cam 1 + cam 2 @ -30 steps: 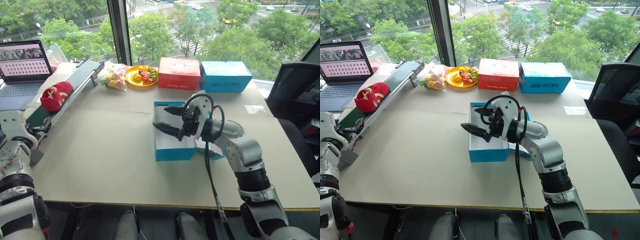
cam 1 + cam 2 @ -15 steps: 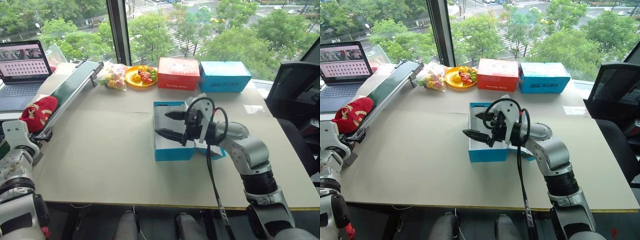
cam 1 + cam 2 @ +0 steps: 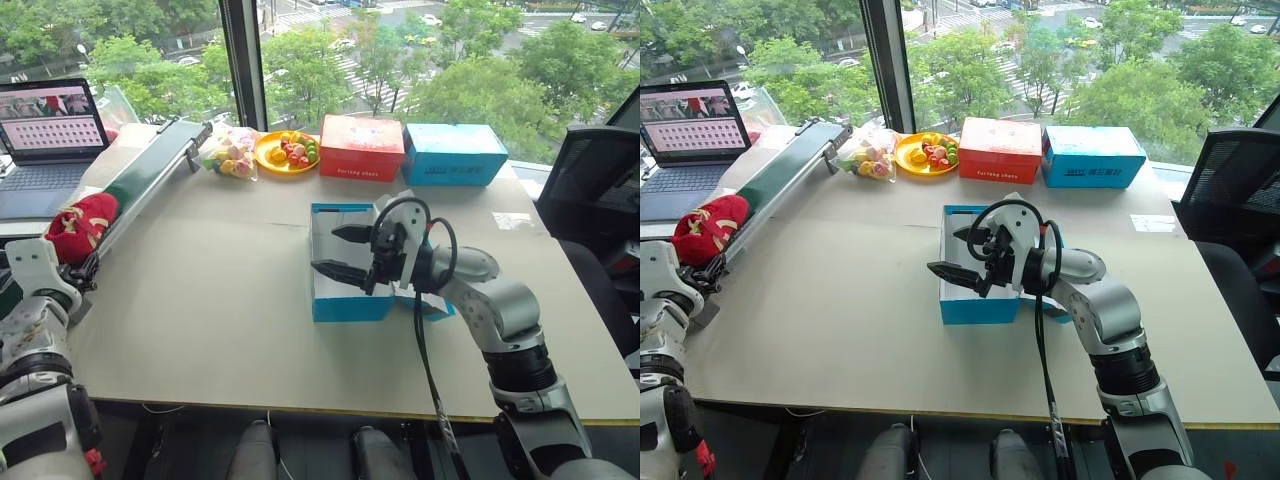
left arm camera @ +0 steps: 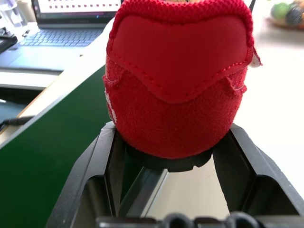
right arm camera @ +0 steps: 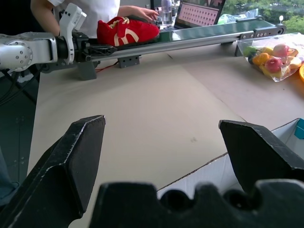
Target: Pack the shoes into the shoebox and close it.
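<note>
Item, our left gripper (image 4: pixel 171 156): clamped on a red shoe's (image 4: pixel 178 76) heel, on the conveyor (image 3: pixel 150 170) left of the shoebox (image 3: pixel 345 262). Our right gripper (image 3: pixel 343 250): spread wide, empty, above the shoebox.

Shoe (image 4: pixel 179 90): heel end seen close up in left wrist view, toe and patterned side hidden behind it, top cut by frame edge; the left gripper's fingers (image 4: pixel 102 175) touch it. Shoebox (image 3: pixel 350 300) interior mostly blocked by right gripper (image 3: pixel 336 250) and arm, lid behind arm barely visible, so contents can't be told. Person (image 5: pixel 90 9) in right wrist view cut off at frame top; laptop (image 3: pixel 45 125) screen text too small to read.
</note>
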Robot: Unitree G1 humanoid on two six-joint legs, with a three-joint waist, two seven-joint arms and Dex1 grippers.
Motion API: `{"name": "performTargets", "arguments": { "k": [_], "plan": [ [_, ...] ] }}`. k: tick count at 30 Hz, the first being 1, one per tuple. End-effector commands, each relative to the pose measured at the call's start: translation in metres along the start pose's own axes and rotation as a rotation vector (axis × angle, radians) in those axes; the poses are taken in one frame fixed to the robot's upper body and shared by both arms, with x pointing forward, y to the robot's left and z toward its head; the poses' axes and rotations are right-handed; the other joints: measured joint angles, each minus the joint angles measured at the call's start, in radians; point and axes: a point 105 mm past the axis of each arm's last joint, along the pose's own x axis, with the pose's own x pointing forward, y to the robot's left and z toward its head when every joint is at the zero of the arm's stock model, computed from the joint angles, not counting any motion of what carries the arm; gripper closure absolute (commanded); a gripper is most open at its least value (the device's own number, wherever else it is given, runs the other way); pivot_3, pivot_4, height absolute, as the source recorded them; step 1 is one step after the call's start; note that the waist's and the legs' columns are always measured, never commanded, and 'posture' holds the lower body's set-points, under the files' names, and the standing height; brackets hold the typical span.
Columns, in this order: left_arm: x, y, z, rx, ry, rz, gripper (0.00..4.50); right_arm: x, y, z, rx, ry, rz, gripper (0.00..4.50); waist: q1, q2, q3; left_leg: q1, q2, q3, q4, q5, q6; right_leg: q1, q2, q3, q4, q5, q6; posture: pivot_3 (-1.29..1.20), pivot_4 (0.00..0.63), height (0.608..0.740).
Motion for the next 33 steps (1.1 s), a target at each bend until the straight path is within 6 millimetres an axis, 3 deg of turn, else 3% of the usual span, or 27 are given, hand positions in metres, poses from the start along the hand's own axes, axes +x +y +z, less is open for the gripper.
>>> {"name": "performTargets", "arguments": {
  "k": [1,5,9,14,17,25,28,33],
  "plan": [
    [0.011,-0.028,0.067,0.031,-0.244,-0.090,2.30,-0.003,-0.002,0.016,-0.034,-0.064,-0.010,0.00,0.002,0.000,0.000,0.000,0.000,0.000,0.000,0.000,0.000,0.000,0.000,0.000,0.000,0.000,0.000,0.00,0.150,0.739],
    [0.012,-0.084,0.092,0.038,-0.325,-0.263,2.30,-0.005,-0.015,0.034,0.055,-0.185,-0.063,0.00,0.009,0.000,0.000,-0.002,0.000,0.000,0.001,0.000,0.000,0.000,0.000,0.000,0.000,0.000,0.000,0.00,0.150,0.739],
    [-0.001,-0.161,0.101,0.039,-0.337,-0.504,2.30,-0.019,-0.022,0.066,0.347,-0.412,-0.020,0.00,0.011,0.000,0.000,-0.002,0.000,-0.001,0.001,0.001,0.000,0.000,0.000,0.000,0.000,0.000,0.000,0.00,0.150,0.739],
    [-0.022,-0.226,0.119,-0.025,-0.356,-0.691,2.30,-0.026,-0.035,0.060,0.574,-0.432,-0.054,0.00,0.008,-0.001,0.000,-0.003,0.000,-0.002,0.001,0.001,0.001,0.000,0.000,-0.001,0.000,0.000,0.000,0.00,0.150,0.739],
    [-0.034,-0.257,0.114,-0.036,-0.325,-0.779,2.30,-0.030,-0.036,0.054,0.650,-0.448,-0.060,0.00,-0.005,0.000,0.000,-0.002,0.000,-0.002,0.001,0.001,0.001,0.000,0.000,0.000,0.000,0.000,0.000,0.00,0.150,0.739],
    [-0.073,-0.324,0.100,-0.131,-0.238,-0.944,2.30,-0.034,-0.042,0.028,0.752,-0.446,-0.141,0.00,-0.014,0.000,0.000,-0.003,0.000,-0.004,0.002,0.001,0.001,0.001,0.000,0.000,0.000,0.000,0.001,0.00,0.150,0.739],
    [-0.076,-0.329,0.091,-0.114,-0.208,-0.939,2.30,-0.033,-0.046,0.026,0.762,-0.451,-0.175,0.00,-0.019,0.000,0.000,-0.002,0.000,-0.004,0.003,0.001,0.001,0.001,0.001,0.000,0.001,0.000,0.001,0.00,0.150,0.739],
    [-0.088,-0.340,0.100,-0.163,-0.211,-0.957,2.30,-0.033,-0.054,0.015,0.794,-0.443,-0.242,0.00,-0.019,0.000,0.000,-0.002,-0.001,-0.005,0.003,0.001,0.001,0.002,0.001,0.000,0.001,0.000,0.001,0.00,0.150,0.739]
  ]
}}
